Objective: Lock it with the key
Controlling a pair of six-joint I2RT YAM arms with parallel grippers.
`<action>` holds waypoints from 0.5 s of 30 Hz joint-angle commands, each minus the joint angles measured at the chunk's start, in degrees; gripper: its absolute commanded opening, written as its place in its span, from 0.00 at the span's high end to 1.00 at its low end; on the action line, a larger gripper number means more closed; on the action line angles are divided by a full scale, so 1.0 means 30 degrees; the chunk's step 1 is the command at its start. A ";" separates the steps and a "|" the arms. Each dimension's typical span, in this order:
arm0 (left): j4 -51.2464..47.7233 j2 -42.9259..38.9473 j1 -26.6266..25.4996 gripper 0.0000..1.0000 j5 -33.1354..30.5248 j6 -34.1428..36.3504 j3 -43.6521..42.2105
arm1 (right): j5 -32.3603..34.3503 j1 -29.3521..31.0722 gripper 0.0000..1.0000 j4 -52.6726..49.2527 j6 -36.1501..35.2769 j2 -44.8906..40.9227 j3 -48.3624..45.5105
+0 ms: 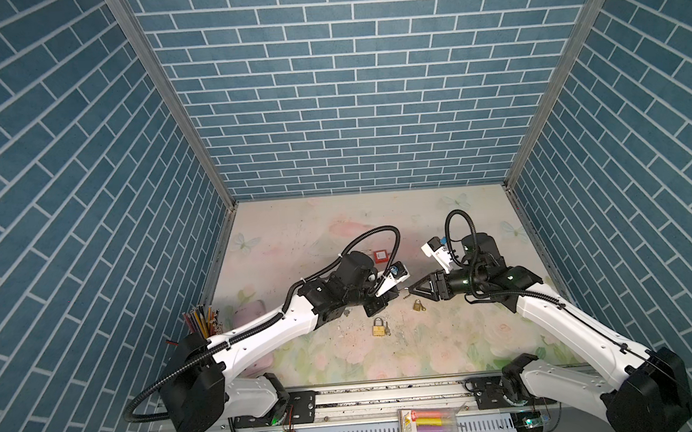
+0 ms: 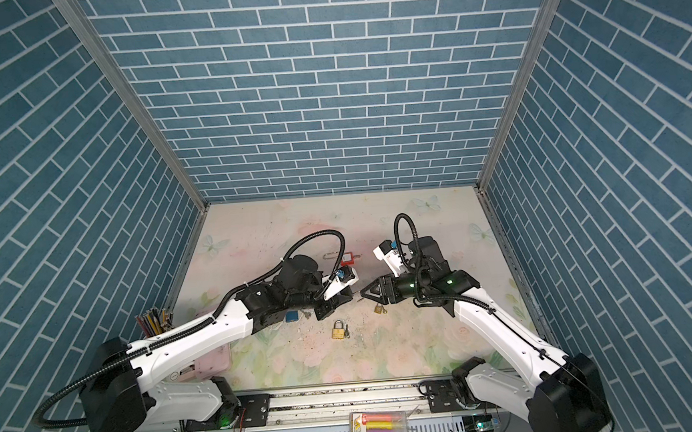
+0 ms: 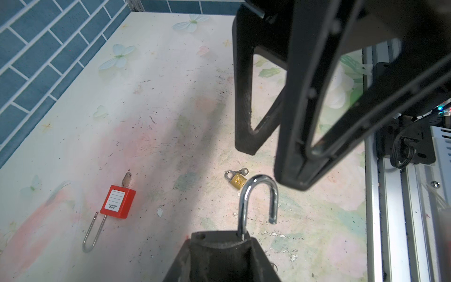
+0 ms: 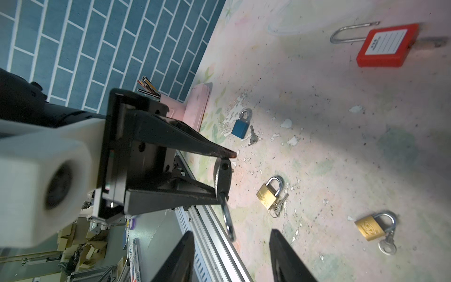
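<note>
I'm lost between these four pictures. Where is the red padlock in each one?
Top view: the red padlock peeks out behind the left arm.
Top view: same spot, with its long shackle showing beside it.
Left wrist: flat on the table, label up, apart from the held black padlock.
Right wrist: flat on the table, label up.
Shared landmark: the blue brick wall.

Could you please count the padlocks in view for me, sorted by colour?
Brass padlocks: 2
Red padlock: 1
Blue padlock: 1
Dark padlock, shackle open, held off the table: 1
Total: 5
</note>
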 commanded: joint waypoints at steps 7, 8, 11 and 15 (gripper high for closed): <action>0.0259 0.0146 0.0162 1.00 0.0730 -0.0411 0.0844 | 0.0065 0.0093 0.63 -0.0116 -0.1018 0.1236 -0.0006; 0.0241 0.0105 0.0124 1.00 0.0731 -0.0438 0.0864 | 0.0122 0.0092 0.65 -0.0114 -0.1042 0.1327 0.0019; 0.0189 0.0101 0.0166 1.00 0.0823 -0.0455 0.0913 | 0.0293 0.0093 0.69 -0.0176 -0.1188 0.1620 0.0274; 0.0040 0.0145 0.0122 1.00 0.1037 -0.0384 0.0986 | 0.0987 0.0063 0.73 -0.0180 -0.1287 0.1921 0.0717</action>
